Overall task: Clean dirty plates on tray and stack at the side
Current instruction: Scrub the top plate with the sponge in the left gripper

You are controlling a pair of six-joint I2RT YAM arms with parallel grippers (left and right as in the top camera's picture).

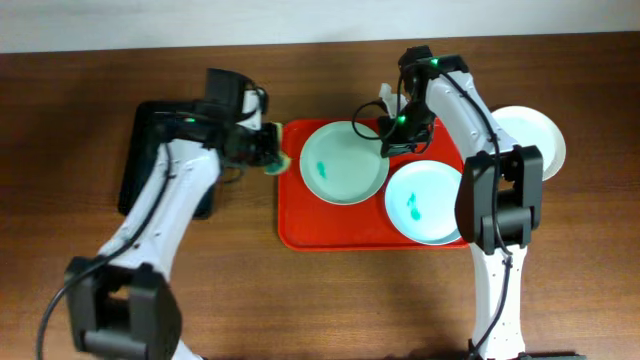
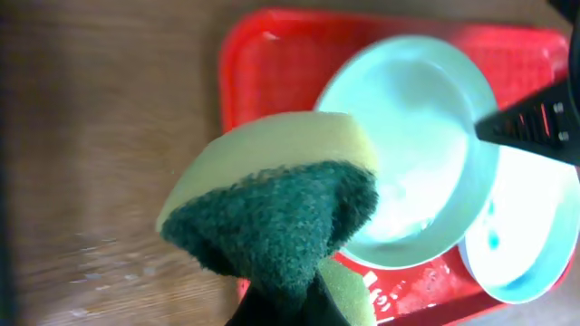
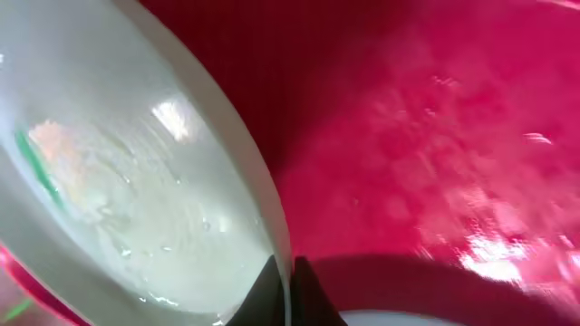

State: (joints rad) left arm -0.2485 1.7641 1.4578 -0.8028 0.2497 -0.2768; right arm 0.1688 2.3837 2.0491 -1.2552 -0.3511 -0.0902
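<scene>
- L gripper point(image 1: 268, 153): fingers narrow, clamped on sponge point(image 2: 272, 199) (yellow w/ green scour side), held at left edge of red tray point(image 1: 300, 228).
- R gripper point(image 3: 288, 290): fingers nearly closed, pinching rim of plate A point(image 1: 340, 165). A is on tray's left half, teal smear inside.
- Plate B point(image 1: 425, 202): on tray's right half, just beside A, teal smear.
- Plate C point(image 1: 535, 135): off tray, on table point(image 1: 300, 300) at right.

Brown wooden table point(image 1: 300, 310), white strip point(image 1: 200, 20) beyond
</scene>
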